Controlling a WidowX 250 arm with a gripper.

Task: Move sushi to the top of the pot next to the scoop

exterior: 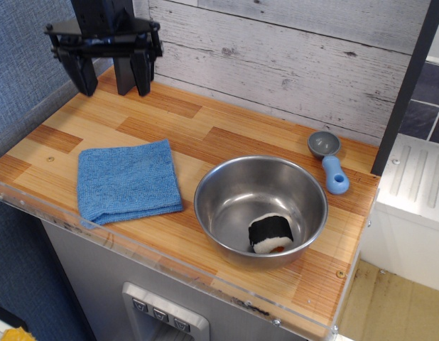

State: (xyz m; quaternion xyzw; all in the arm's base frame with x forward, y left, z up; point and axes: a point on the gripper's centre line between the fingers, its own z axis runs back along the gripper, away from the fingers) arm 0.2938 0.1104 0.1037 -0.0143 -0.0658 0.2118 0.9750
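Note:
The sushi (270, 233), a black roll with white rice and an orange end, lies inside the pot (226, 177), a large shiny steel bowl on the wooden counter. The scoop (329, 160), with a grey cup and light-blue handle, lies just behind and to the right of the pot. My gripper (111, 79) hangs at the far left back corner, above the counter, far from the pot. Its black fingers (84, 74) stand apart and hold nothing.
A blue folded cloth (127, 180) lies left of the pot. A whitewashed plank wall (290, 57) runs behind the counter. A blue wall (24, 64) stands to the left. The counter's clear front edge (170, 266) drops off.

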